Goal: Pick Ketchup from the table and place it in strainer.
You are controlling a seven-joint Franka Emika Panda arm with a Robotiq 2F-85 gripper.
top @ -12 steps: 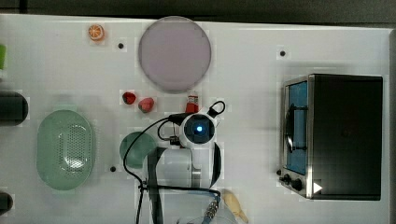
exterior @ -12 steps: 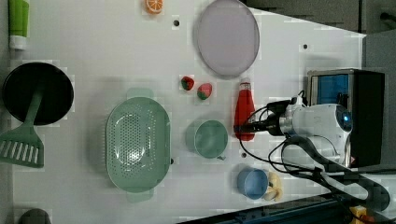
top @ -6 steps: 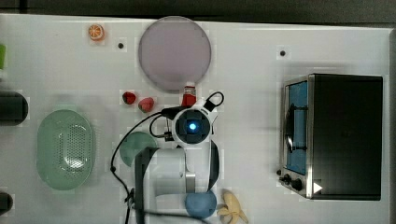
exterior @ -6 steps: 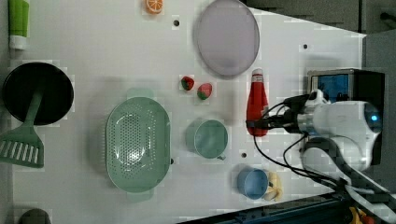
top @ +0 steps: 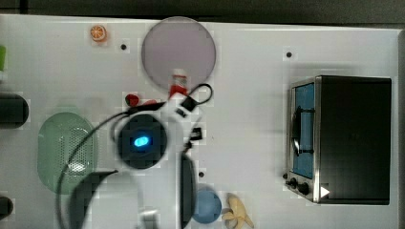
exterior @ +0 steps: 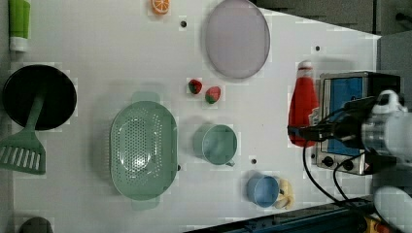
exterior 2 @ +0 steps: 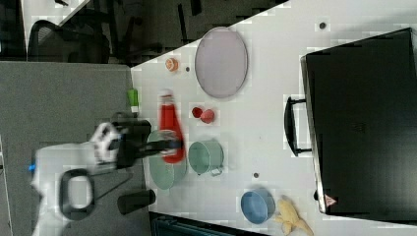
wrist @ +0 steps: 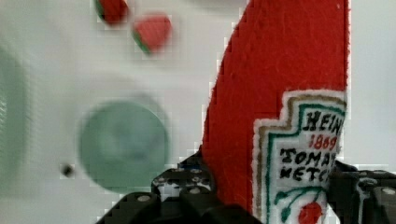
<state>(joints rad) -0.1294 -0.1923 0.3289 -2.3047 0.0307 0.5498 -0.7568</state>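
My gripper (wrist: 261,196) clamps the ketchup (exterior: 302,109) near its base, lifted off the bench (exterior: 97,43) | bottle's length runs cap-away from me | strainer (exterior: 143,150) lies well off toward the left view's left, past the green mug (exterior: 217,144)

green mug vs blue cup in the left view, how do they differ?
Colour: the green mug is pale green, the blue cup is blue.
Size: the mug looks wider than the cup.
Neighbours: a banana lies against the cup, while the mug stands alone beside the green basket.
Shared: both are round, stand upright with the mouth up, and look empty.
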